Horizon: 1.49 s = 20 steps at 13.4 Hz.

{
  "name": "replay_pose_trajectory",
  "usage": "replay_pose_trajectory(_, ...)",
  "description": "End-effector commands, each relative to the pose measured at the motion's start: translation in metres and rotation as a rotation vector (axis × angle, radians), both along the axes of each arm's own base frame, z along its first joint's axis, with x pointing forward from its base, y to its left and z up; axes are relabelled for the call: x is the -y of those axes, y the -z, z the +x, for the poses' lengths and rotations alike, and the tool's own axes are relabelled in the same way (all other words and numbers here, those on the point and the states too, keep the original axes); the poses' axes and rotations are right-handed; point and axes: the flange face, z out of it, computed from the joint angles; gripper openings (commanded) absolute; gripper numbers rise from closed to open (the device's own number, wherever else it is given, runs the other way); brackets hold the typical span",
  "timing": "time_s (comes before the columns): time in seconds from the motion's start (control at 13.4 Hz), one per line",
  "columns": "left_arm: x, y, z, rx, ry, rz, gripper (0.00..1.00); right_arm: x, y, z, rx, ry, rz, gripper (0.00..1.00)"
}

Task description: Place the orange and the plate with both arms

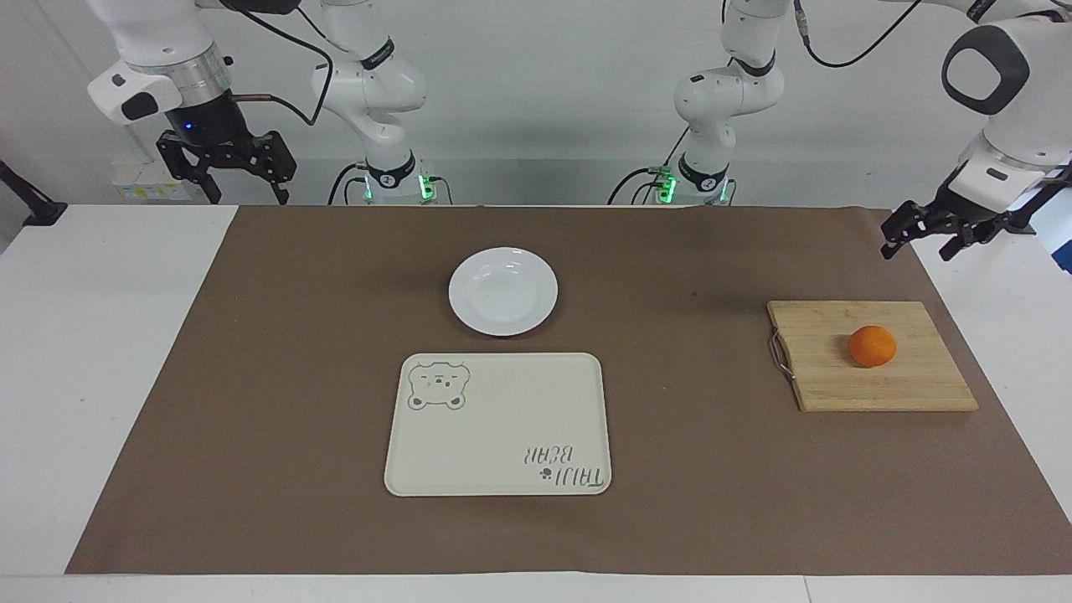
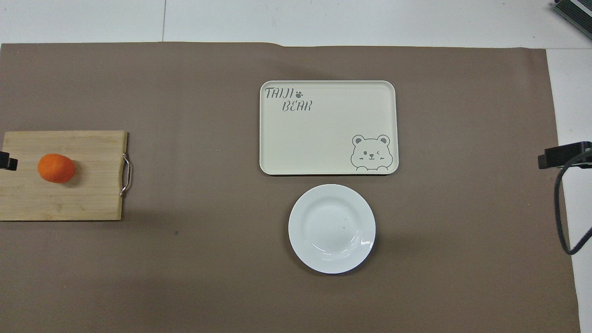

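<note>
The orange (image 1: 872, 346) sits on a wooden cutting board (image 1: 913, 385) toward the left arm's end of the counter (image 1: 50, 352), touched by nothing. The left claw (image 1: 919, 239) hangs in the air high above the board; the orange rests on the board well apart from it. Its two fingers are spread, with nothing between them. In the overhead view only a black tip of this claw shows at the frame's edge, over the board's left end.

The plate (image 1: 502, 291) lies flat on the mat near the middle of the counter, well apart from both claws. A cream tray (image 1: 497, 424) with a bear drawing lies just beside the plate, farther from the robots, with a narrow strip of mat between them.

The right claw (image 1: 228, 172) waits in the air over the right arm's end of the counter, about midway along the mat's side, well apart from the plate. Its fingers are spread too and hold nothing.
</note>
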Motion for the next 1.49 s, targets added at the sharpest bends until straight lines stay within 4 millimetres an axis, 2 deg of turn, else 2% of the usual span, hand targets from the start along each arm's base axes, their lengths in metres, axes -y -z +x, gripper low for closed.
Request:
replay_pose_trajectory(0.0,-0.025,0.033,0.011,-0.005,0.038,0.008,1.00,0.003,-0.004,-0.003,-0.008,-0.019,-0.007,1.00)
replay_pose_trajectory(0.15,-0.032,0.065,0.015,-0.013,0.040,0.005,1.00,0.003,-0.004,-0.003,-0.008,-0.017,-0.007,1.00)
replay_pose_trajectory(0.37,-0.033,0.135,0.017,-0.016,0.032,0.003,1.00,0.003,-0.004,-0.003,-0.008,-0.019,-0.007,1.00)
replay_pose_trajectory(0.6,-0.031,0.183,0.016,-0.020,0.033,0.001,1.00,0.003,-0.004,-0.003,-0.008,-0.019,-0.007,1.00)
replay_pose_trajectory(0.75,-0.030,0.204,0.020,-0.019,0.036,0.000,1.00,0.003,-0.004,-0.003,-0.008,-0.017,-0.007,1.00)
replay_pose_trajectory(0.97,-0.032,0.217,0.019,-0.020,0.033,0.000,1.00,0.003,-0.004,-0.003,-0.008,-0.019,-0.007,1.00)
replay_pose_trajectory(1.12,-0.033,0.233,0.023,-0.008,0.031,0.003,0.99,0.003,-0.004,-0.003,-0.008,-0.019,-0.007,1.00)
replay_pose_trajectory(1.19,-0.032,0.236,0.024,-0.004,0.031,0.003,0.47,0.003,-0.004,-0.003,-0.008,-0.019,-0.007,1.00)
replay_pose_trajectory(1.27,-0.034,0.234,0.025,-0.005,0.029,0.003,0.07,0.003,-0.004,-0.003,-0.008,-0.017,-0.007,1.00)
replay_pose_trajectory(1.34,-0.032,0.232,0.026,-0.006,0.035,0.003,0.00,0.003,-0.004,-0.003,-0.008,-0.017,-0.007,1.00)
replay_pose_trajectory(1.42,-0.031,0.231,0.028,-0.003,0.035,0.003,0.00,0.003,-0.004,-0.003,-0.008,-0.017,-0.007,1.00)
